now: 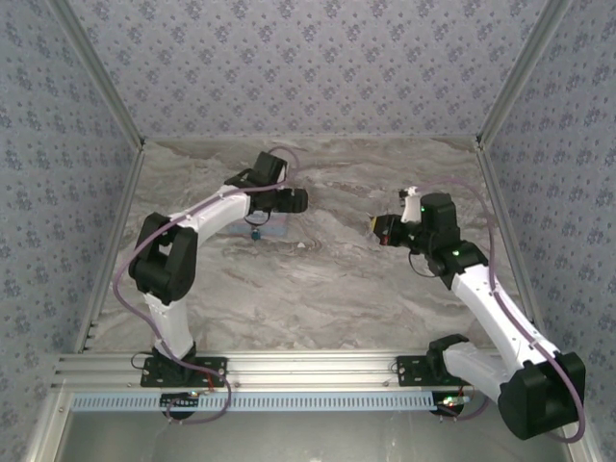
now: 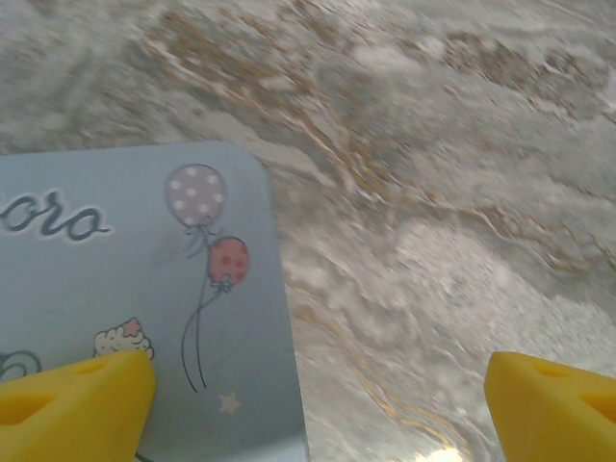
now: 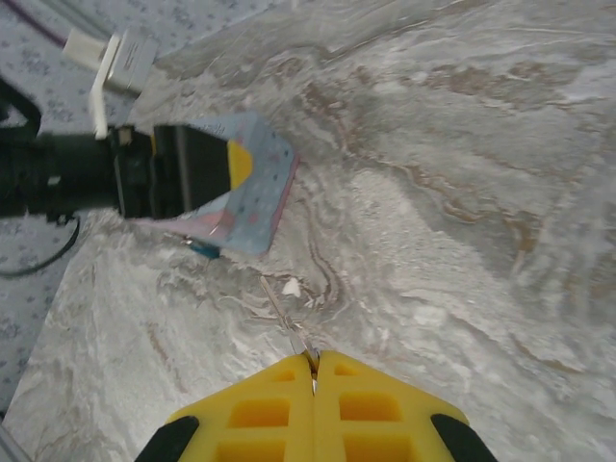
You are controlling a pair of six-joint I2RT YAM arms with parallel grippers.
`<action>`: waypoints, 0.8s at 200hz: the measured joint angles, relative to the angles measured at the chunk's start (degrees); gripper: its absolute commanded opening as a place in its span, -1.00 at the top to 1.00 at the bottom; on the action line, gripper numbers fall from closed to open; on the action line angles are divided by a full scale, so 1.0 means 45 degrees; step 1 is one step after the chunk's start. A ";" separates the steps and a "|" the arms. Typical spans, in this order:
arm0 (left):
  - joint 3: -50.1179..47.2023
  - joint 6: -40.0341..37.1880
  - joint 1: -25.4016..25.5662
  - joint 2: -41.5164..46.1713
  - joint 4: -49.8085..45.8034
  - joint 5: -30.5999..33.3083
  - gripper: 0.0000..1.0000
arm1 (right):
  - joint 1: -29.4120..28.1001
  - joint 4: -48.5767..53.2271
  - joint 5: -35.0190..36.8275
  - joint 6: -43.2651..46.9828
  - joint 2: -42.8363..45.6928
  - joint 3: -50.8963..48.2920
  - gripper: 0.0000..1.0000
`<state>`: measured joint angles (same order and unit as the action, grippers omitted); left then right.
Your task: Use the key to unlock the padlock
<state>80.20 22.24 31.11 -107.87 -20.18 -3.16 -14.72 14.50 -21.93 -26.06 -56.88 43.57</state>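
Left gripper (image 2: 318, 412): yellow fingertips (image 2: 77, 402) stand wide apart, nothing between them. One tip hangs over the corner of the pale blue tin (image 2: 125, 289), the other over bare marbled table (image 2: 452, 192). Balloon print and part of a script word are readable on the tin lid. No contact with the tin can be made out.

Top view: left gripper (image 1: 295, 200) sits at the far right side of the tin (image 1: 274, 228), arm bent and reaching from the near-left base.

Right gripper (image 3: 314, 364): yellow fingers pressed together, clamped on the key (image 3: 288, 322), a thin silvery piece jutting forward from the seam between them. Key tip points toward the tin and is well short of it. A small white speck lies on the table near the tin.

Padlock (image 3: 204, 249): tiny, teal-blue, at the tin's near edge, touching or just beside it; cannot tell which. Shackle too small to read. In the top view the padlock (image 1: 256, 234) shows near the middle of the tin's near edge.

Right gripper (image 1: 379, 228) is held over the table's mid-right, well apart from the padlock, facing left toward it.
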 measured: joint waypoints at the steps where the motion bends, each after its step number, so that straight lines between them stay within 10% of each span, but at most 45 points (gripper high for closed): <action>1: -0.0034 0.0010 0.0044 0.0029 0.0024 0.0005 -0.78 | 0.0024 0.0019 -0.0005 0.0000 0.0015 -0.0010 1.00; 86: -0.0515 0.1423 0.3162 0.0248 0.0801 -0.0160 -0.77 | 0.2050 0.1350 -0.0219 0.0005 0.0937 -0.0393 1.00; 160: 0.0612 0.1656 0.3531 -0.0641 0.1297 -0.1146 -0.83 | 0.2302 0.1345 -0.0627 -0.0005 0.1073 -0.0933 1.00</action>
<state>82.96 29.69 47.00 -110.76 -14.35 -8.32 -4.36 20.56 -24.75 -26.09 -52.05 39.38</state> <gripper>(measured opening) 0.899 0.060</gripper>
